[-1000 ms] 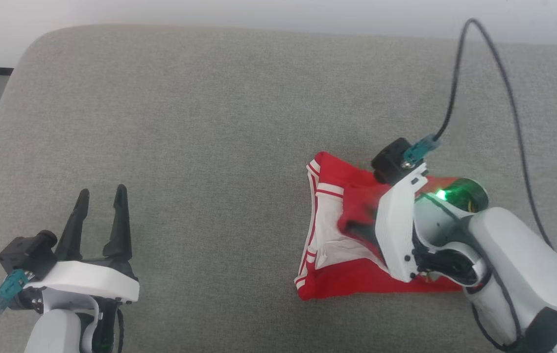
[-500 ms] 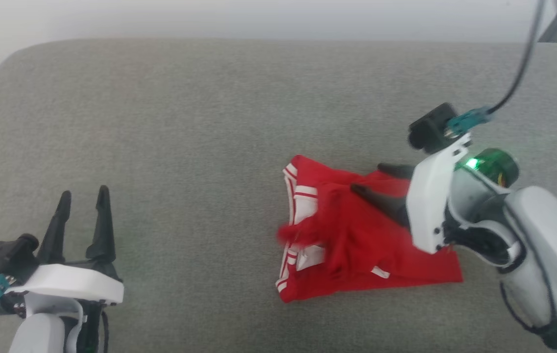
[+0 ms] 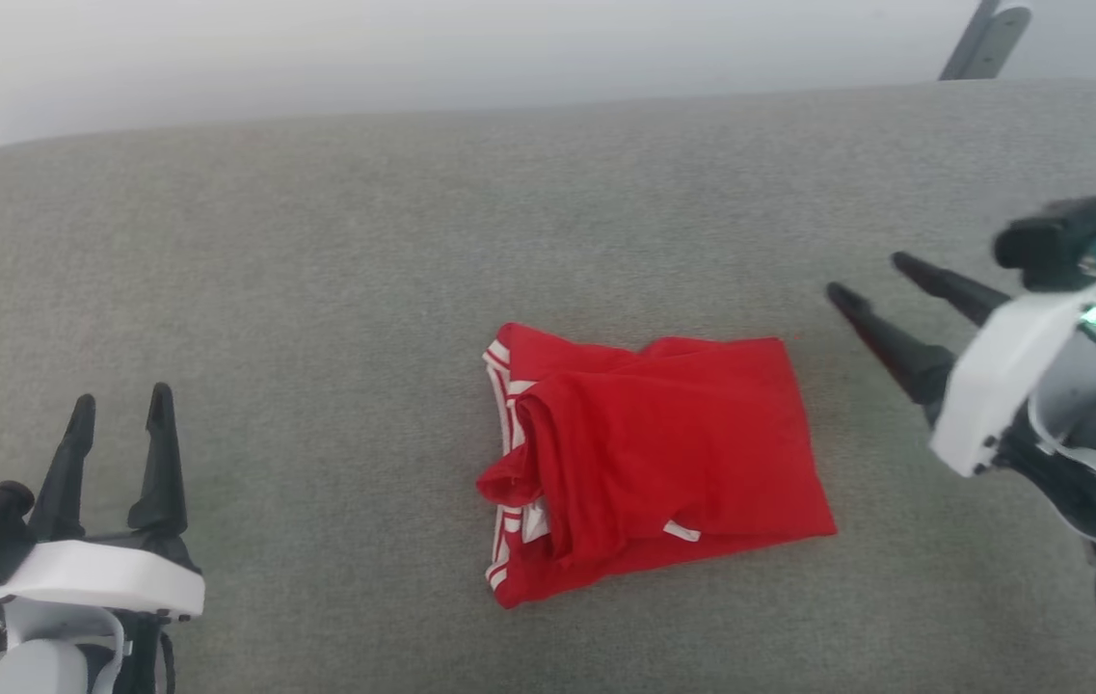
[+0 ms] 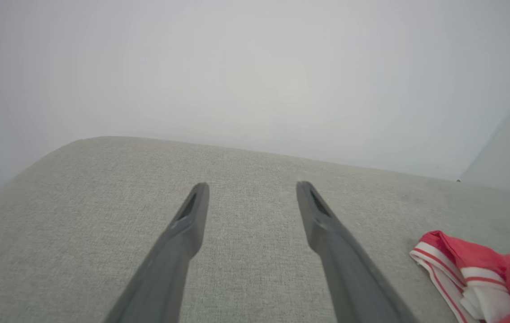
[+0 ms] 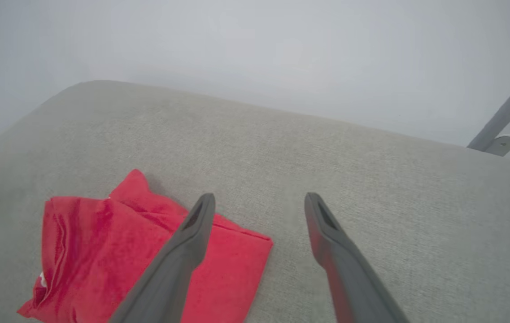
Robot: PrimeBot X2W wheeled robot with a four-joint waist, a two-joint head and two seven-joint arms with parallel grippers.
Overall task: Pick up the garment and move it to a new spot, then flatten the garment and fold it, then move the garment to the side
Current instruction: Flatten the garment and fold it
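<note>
The garment (image 3: 654,453), a red jersey with red-white striped trim, lies folded in a rough rectangle on the grey cushion (image 3: 364,289). My right gripper (image 3: 866,275) hovers open to its right, clear of the cloth, fingers pointing up-left. Seen from the right wrist, the garment (image 5: 102,242) lies lower left, with the right gripper (image 5: 257,197) empty above the cushion. My left gripper (image 3: 120,405) stands open and empty at the lower left, far from the garment. The left wrist view has the left gripper (image 4: 252,186) open and the garment's striped edge (image 4: 470,273) at the lower right.
The cushion's rounded far edge meets a pale wall (image 3: 413,58). A grey metal bracket (image 3: 986,39) shows at the top right, beyond the cushion; the same bracket (image 5: 501,130) appears in the right wrist view.
My right gripper has opened, let go of the garment and drawn back to the right. The garment now lies folded. The head camera has shifted, so the whole picture moved.
</note>
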